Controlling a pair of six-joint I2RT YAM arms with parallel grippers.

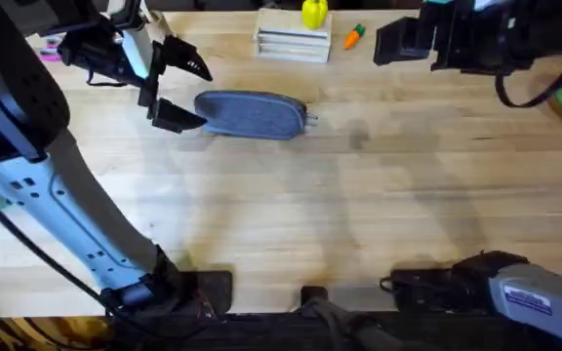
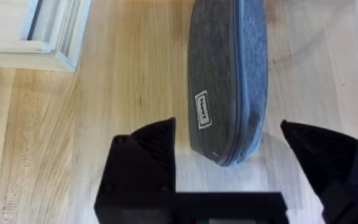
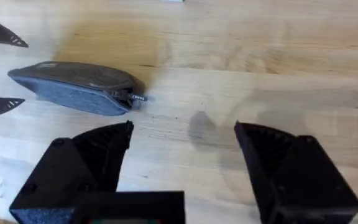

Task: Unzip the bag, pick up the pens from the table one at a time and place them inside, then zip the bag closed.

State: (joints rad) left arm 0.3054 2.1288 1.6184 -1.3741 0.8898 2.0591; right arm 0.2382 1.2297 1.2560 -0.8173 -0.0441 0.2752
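Overhead view: the bag [image 1: 252,114] lies flat on the table [image 1: 359,214], in the far left-centre area, its long axis running left to right and its metal pull [image 1: 311,119] at the right end. The left gripper [image 1: 181,90] sits at the bag's left end with its 2 black fingers spread apart, released, 1 finger just beside the bag's end and the other farther back; nothing is held between them. The right gripper [image 1: 386,43] hangs at the far right, well apart from the bag. Behind the bag stand stacked white trays [image 1: 293,43] with a yellow object [image 1: 314,13] on top and a small orange carrot toy [image 1: 354,36] beside them. Left wrist view: the bag [image 2: 229,74] extends away from the camera, its near end lying between the 2 open fingers [image 2: 148,149] (neither finger touches the fabric), and a small white label [image 2: 202,111] shows on its side; the trays [image 2: 36,31] lie nearby. Right wrist view: the right gripper [image 3: 184,149] is open and empty over bare wood, and the bag [image 3: 73,87] lies farther off with its zipper closed and the pull [image 3: 138,98] pointing to the right; the left arm's 2 fingertips [image 3: 5,34] flank its far end.
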